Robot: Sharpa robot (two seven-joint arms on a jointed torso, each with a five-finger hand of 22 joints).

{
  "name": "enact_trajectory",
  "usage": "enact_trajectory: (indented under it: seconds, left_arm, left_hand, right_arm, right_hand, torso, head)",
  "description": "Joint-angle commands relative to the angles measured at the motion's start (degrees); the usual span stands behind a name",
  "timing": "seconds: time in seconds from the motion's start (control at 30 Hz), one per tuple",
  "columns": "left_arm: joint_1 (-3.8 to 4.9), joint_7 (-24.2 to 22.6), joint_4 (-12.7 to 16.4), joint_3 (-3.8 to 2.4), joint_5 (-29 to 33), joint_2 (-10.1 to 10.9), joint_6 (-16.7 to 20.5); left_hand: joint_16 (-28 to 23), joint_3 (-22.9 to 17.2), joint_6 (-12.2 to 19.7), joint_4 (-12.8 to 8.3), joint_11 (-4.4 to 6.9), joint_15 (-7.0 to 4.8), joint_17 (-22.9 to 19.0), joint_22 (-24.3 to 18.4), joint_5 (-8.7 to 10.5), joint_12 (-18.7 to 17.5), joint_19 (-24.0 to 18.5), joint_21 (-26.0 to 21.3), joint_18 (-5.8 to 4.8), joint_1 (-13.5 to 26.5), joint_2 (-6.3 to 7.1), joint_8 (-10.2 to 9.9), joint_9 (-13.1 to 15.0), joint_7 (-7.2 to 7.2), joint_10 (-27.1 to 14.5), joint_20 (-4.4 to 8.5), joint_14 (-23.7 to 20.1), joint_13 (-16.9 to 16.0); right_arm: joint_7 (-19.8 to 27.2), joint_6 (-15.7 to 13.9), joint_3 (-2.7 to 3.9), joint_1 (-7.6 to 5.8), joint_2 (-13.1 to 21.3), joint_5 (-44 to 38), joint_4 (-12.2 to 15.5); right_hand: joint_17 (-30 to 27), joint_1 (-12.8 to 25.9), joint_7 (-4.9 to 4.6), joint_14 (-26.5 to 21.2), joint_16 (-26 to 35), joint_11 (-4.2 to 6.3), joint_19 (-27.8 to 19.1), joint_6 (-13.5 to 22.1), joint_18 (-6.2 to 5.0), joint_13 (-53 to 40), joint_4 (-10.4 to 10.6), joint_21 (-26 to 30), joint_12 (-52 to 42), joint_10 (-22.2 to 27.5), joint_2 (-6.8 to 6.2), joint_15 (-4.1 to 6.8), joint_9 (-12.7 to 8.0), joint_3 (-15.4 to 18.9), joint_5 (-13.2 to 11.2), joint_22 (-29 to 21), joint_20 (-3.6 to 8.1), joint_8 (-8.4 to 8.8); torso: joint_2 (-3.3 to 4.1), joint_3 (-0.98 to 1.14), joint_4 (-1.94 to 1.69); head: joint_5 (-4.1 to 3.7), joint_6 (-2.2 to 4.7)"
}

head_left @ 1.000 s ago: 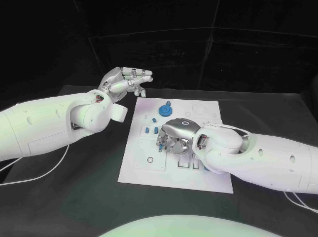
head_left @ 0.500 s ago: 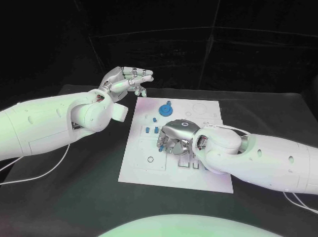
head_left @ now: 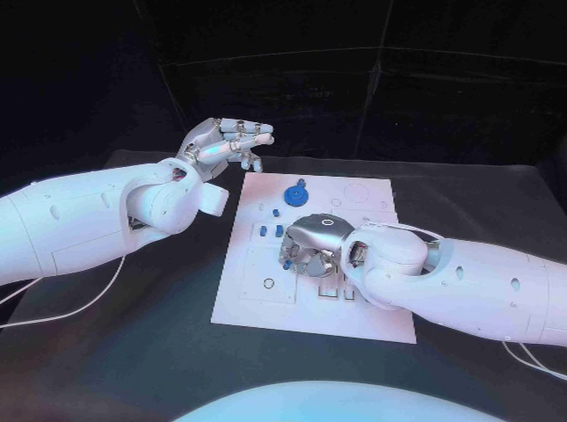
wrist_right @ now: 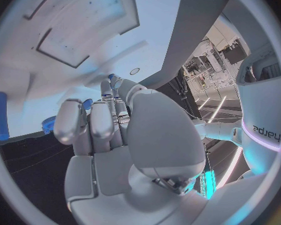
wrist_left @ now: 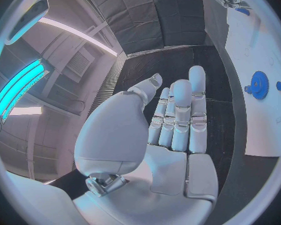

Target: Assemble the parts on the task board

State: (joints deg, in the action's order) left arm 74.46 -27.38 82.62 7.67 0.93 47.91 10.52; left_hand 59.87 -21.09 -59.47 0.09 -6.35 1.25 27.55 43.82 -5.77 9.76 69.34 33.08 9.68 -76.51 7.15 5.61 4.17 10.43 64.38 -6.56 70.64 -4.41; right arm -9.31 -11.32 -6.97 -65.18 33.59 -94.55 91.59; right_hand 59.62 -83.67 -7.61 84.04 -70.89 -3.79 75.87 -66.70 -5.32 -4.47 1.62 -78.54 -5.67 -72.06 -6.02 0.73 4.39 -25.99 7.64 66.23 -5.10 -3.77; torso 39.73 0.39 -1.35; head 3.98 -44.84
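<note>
Black cloth covers the table, and dark panelled walls close in behind it. A white cable trails across the cloth under the left arm. In the middle of the table lies the white board, a flat rectangle whose long side runs away from the robot, its far end angled slightly to the right in the head view.

Small blue parts sit on the board. A round blue gear with a short stub on its far side lies flat near the far end of the board; the left wrist view shows it as a toothed disc with a smaller blue dot just beside it. A few small blue pieces lie in a loose row nearer the board's middle, apart from the gear.

The right hand is down over the middle of the board, knuckles up, fingers curled toward the surface. Its wrist view shows the fingertips close to a small blue part, but whether they grip it cannot be told. A long blue bar lies on the board off to one side in that view.

The left hand is raised above the table beyond the board's far left corner, holding nothing, fingers loosely curled in the head view.
</note>
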Motion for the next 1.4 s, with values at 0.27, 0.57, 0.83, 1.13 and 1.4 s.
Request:
enact_trajectory:
  seconds: [0.27, 0.57, 0.83, 1.13, 1.4]
  left_arm:
    - [0.07, -0.34, 0.11, -0.05, 0.26, 0.01, -0.77]
    - [0.08, -0.22, 0.19, -0.05, 0.26, 0.09, -0.87]
    - [0.08, -0.08, 0.18, -0.05, 0.26, 0.15, -0.95]
    - [0.08, 0.12, 0.09, -0.04, 0.26, 0.25, -1.11]
    - [0.07, 0.19, 0.10, -0.03, 0.26, 0.34, -1.22]
  left_hand:
    - [0.26, 0.40, 0.34, -0.05, 0.11, 0.03, -0.04, -0.08, 0.21, 0.19, -0.02, -0.24, 0.77, 0.27, -0.15, 0.23, 0.02, -0.02, -0.30, -0.40, -0.45, -0.09]
    - [0.25, 0.49, 0.40, -0.09, 0.10, 0.03, -0.12, -0.13, 0.20, 0.26, -0.01, -0.30, 0.77, 0.11, -0.26, 0.27, 0.02, -0.02, -0.39, -0.40, -0.49, -0.09]
    - [0.25, 0.49, 0.40, -0.09, 0.10, 0.03, -0.12, -0.13, 0.20, 0.26, -0.01, -0.30, 0.77, 0.11, -0.26, 0.27, 0.02, -0.02, -0.39, -0.40, -0.49, -0.09]
    - [0.23, 0.56, 0.44, -0.10, 0.09, 0.03, -0.21, -0.16, 0.19, 0.30, 0.00, -0.33, 0.77, 0.05, -0.31, 0.28, 0.02, 0.00, -0.45, -0.40, -0.54, -0.09]
    - [0.23, 0.65, 0.51, -0.13, 0.07, 0.04, -0.25, -0.19, 0.19, 0.33, 0.01, -0.37, 0.77, -0.04, -0.35, 0.29, 0.02, 0.02, -0.54, -0.40, -0.58, -0.09]
  right_arm:
    - [-0.79, 0.93, -0.05, 0.15, -0.64, -1.80, -0.05]
    - [-1.15, 0.01, -0.07, 0.17, -0.70, -2.07, -0.18]
    - [-0.56, -3.13, -0.08, 0.19, 0.11, -2.20, 0.72]
    - [0.59, -7.66, 0.00, 0.15, 5.65, -1.88, 6.15]
    - [-1.33, -6.62, 2.07, -1.89, 13.20, 0.34, 8.72]
  right_hand:
    - [-0.21, 1.67, -0.59, 1.05, -0.11, -0.29, 0.05, 0.80, 0.27, 0.21, -0.14, -0.21, 0.72, 0.98, -0.31, -0.07, -0.10, -0.35, -0.45, -0.14, -0.33, 0.16]
    - [-1.28, 3.89, -2.03, 0.70, 0.18, -2.01, -0.73, 4.44, 0.10, 0.89, -0.03, 0.27, 2.17, 6.62, -1.76, -1.47, -0.64, -0.45, -0.17, -1.03, -1.50, 0.27]
    - [-3.94, 4.68, -2.49, -0.14, 1.65, -2.88, -2.58, 9.21, -0.52, 0.86, -0.67, 1.79, 1.84, 11.57, -3.19, -2.24, -0.79, 0.33, 0.04, -3.80, -2.36, 0.35]
    - [-4.46, 5.17, -2.30, -0.23, 1.82, -2.77, -2.74, 9.86, -0.60, 0.69, -1.02, 2.08, 0.79, 11.98, -3.82, -2.18, -0.55, 1.87, 0.57, -4.21, -2.43, 0.03]
    - [-4.65, 5.33, -1.61, -0.22, 1.84, -2.28, -2.72, 10.02, -0.62, 0.63, -1.12, 2.18, -0.16, 11.39, -3.98, -1.85, -0.54, 2.86, 0.76, -4.29, -2.18, 0.08]
  torso:
    - [-0.03, -0.02, -0.01]
    - [-0.04, 0.00, 0.03]
    - [-0.06, 0.04, 0.01]
    - [-0.21, 0.00, 0.14]
    - [-0.23, -0.06, 0.11]
  head:
    - [0.08, -0.07]
    - [0.08, -0.03]
    - [0.01, 0.03]
    - [-0.35, 0.34]
    - [-1.71, 1.29]
